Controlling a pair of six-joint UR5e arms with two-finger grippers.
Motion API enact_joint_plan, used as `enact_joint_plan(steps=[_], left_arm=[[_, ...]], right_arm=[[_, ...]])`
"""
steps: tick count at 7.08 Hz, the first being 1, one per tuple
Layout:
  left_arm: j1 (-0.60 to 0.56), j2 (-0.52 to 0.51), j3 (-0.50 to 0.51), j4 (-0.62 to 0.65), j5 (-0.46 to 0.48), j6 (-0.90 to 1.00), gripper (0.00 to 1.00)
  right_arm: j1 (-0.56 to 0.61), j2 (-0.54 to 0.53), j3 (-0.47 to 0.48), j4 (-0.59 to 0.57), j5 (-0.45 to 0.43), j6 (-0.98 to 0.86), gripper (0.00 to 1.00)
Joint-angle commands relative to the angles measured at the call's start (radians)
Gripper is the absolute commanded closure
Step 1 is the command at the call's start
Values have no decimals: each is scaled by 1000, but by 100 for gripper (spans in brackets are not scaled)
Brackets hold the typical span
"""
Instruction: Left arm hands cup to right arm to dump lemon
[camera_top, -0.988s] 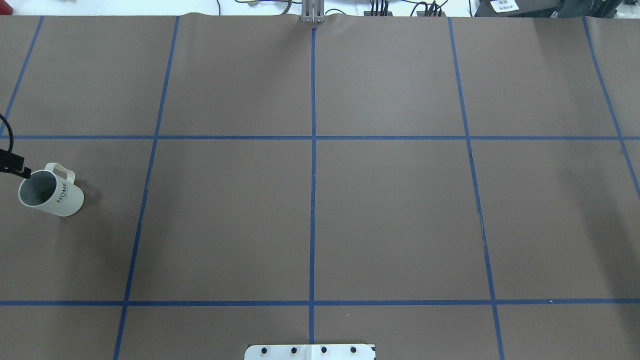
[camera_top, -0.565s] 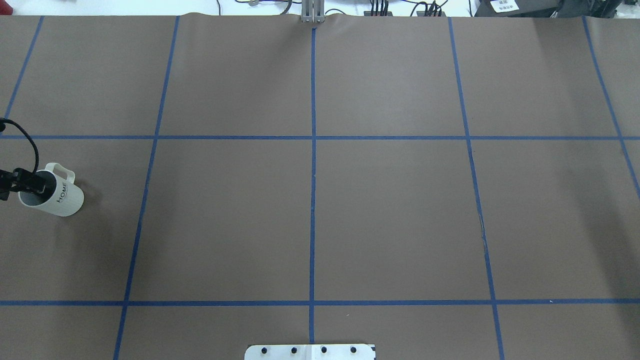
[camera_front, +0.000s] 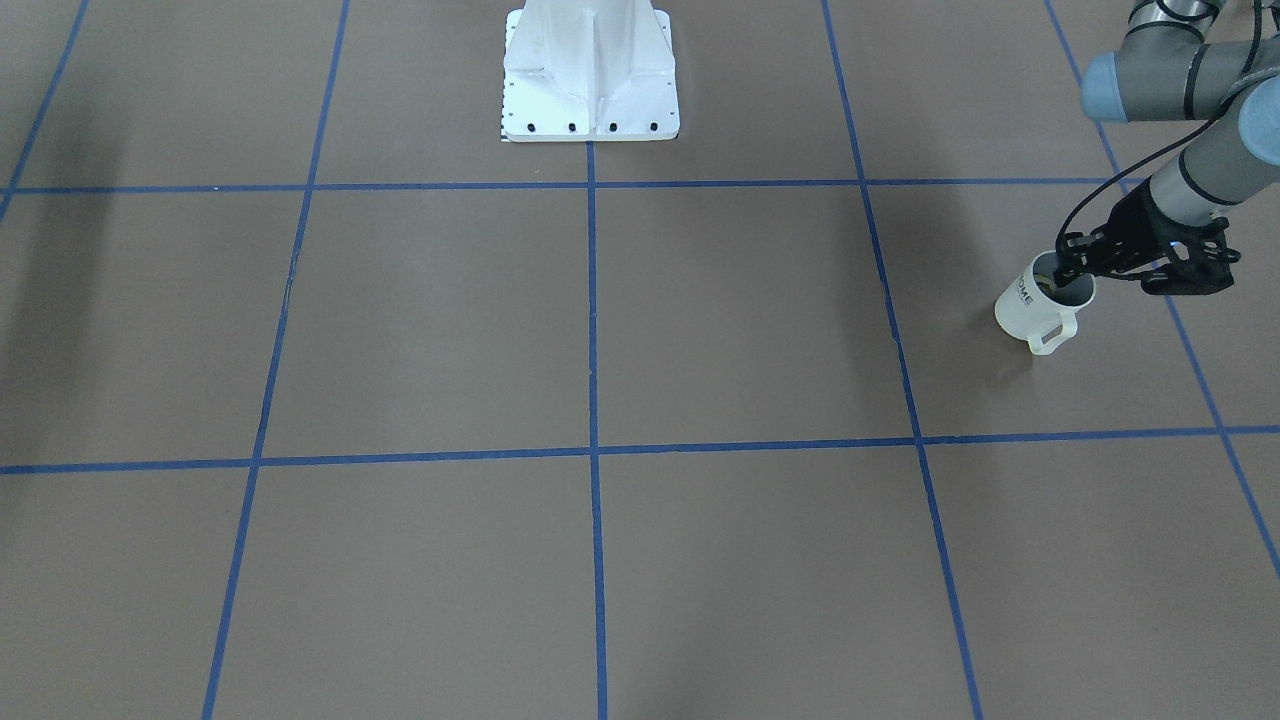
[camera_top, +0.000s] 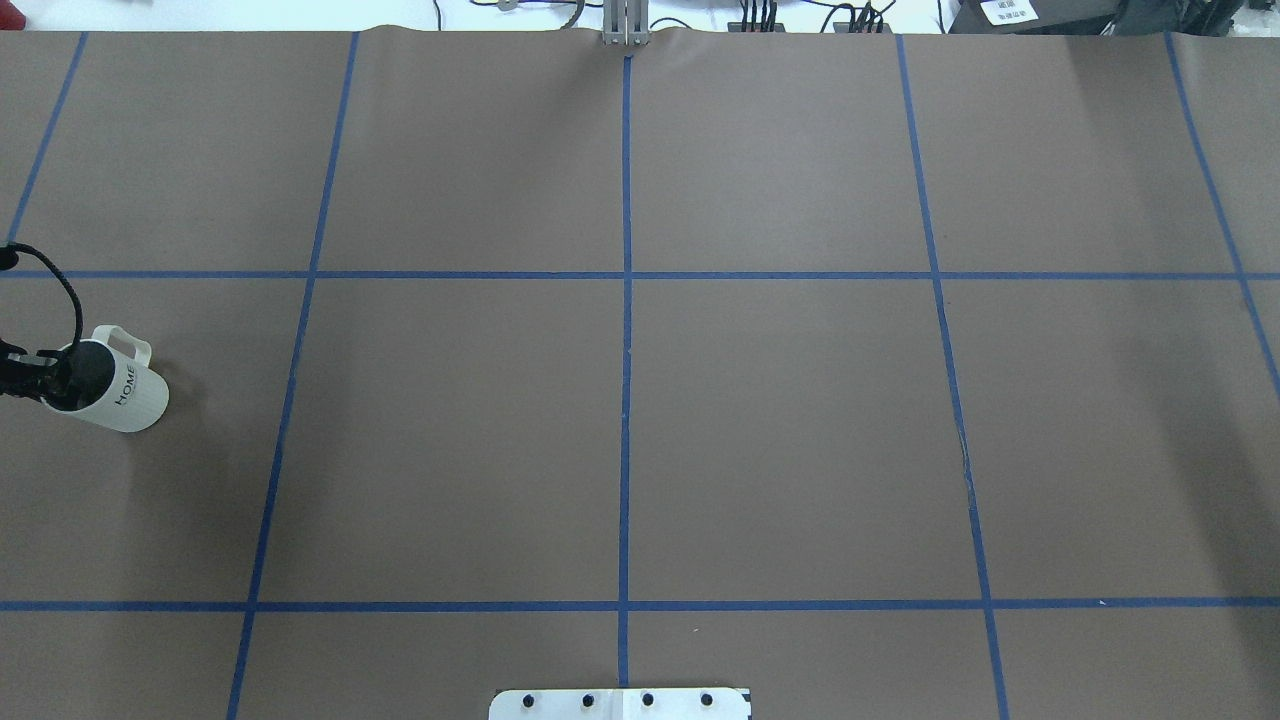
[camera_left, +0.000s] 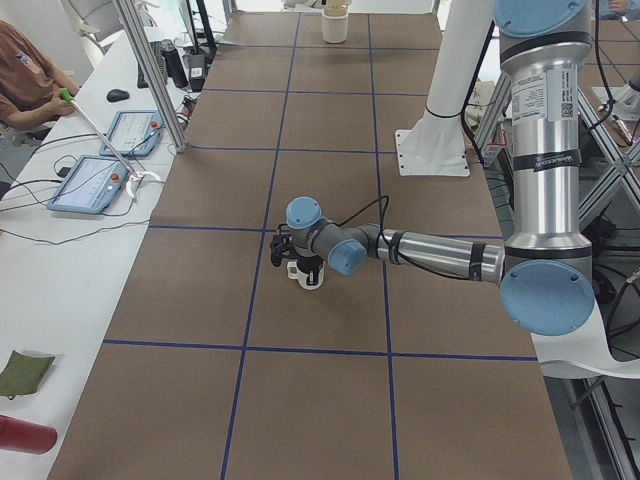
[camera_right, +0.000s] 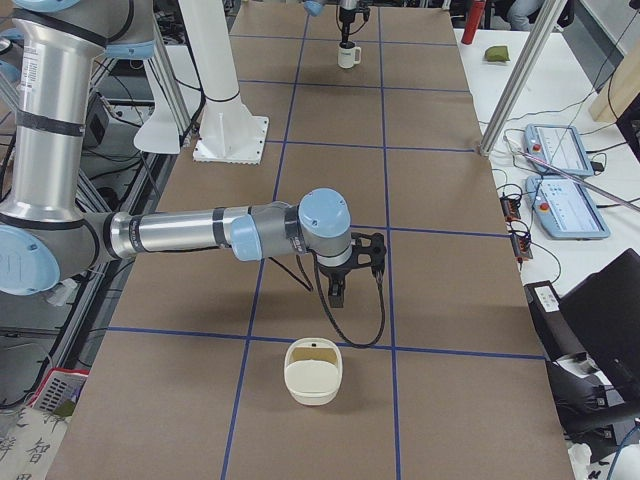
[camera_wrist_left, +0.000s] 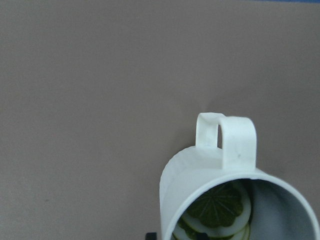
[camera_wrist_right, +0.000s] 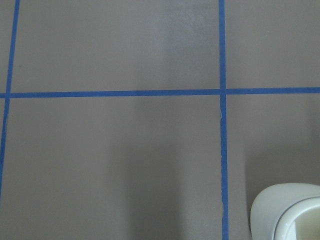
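The white "HOME" cup (camera_top: 128, 396) stands upright near the table's left edge, and also shows in the front view (camera_front: 1030, 303). In the left wrist view the cup (camera_wrist_left: 210, 175) holds the yellow-green lemon (camera_wrist_left: 220, 207), seen as slices. My left gripper (camera_front: 1074, 272) hangs over the cup's mouth with its jaws apart, one finger inside the rim and one outside. It also shows in the overhead view (camera_top: 52, 380). My right gripper (camera_right: 338, 292) points down above the table, far from the cup. I cannot tell whether it is open or shut.
A cream bowl (camera_right: 313, 372) sits on the table just in front of my right gripper; its edge shows in the right wrist view (camera_wrist_right: 285, 210). The white robot base (camera_front: 590, 100) stands at mid-table. Tablets (camera_left: 100, 180) lie on the side bench.
My left gripper has moved in from the left edge and come down over the cup's mouth. The cup has stayed in place.
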Motion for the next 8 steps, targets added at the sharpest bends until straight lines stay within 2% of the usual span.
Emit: enact_joint_plan(steps=[1, 2, 3, 4, 5, 6, 7, 8], left_arm=[[-59, -10, 2, 10, -6, 0, 100], [-102, -52, -13, 89, -33, 0, 100], [-171, -149, -34, 248, -123, 0, 100], [-197, -232, -79, 406, -149, 0, 100], [-202, -348, -114, 593, -149, -12, 100], [-205, -481, -122, 784, -150, -20, 100], [-202, -608, -110, 917, -152, -101, 100], [-198, -689, -79, 920, -153, -279, 100]], right_arm=[[0, 0, 1, 2, 30, 2, 0], [-2, 0, 1, 1, 47, 2, 0], [-8, 29, -2, -4, 46, 2, 0], [-11, 34, 1, 7, 44, -5, 0], [-18, 34, -10, 102, 41, 0, 0], [-35, 40, -13, 141, 41, 29, 0], [-96, 116, -13, 140, 37, 58, 0], [-145, 177, -14, 142, 22, 118, 0]])
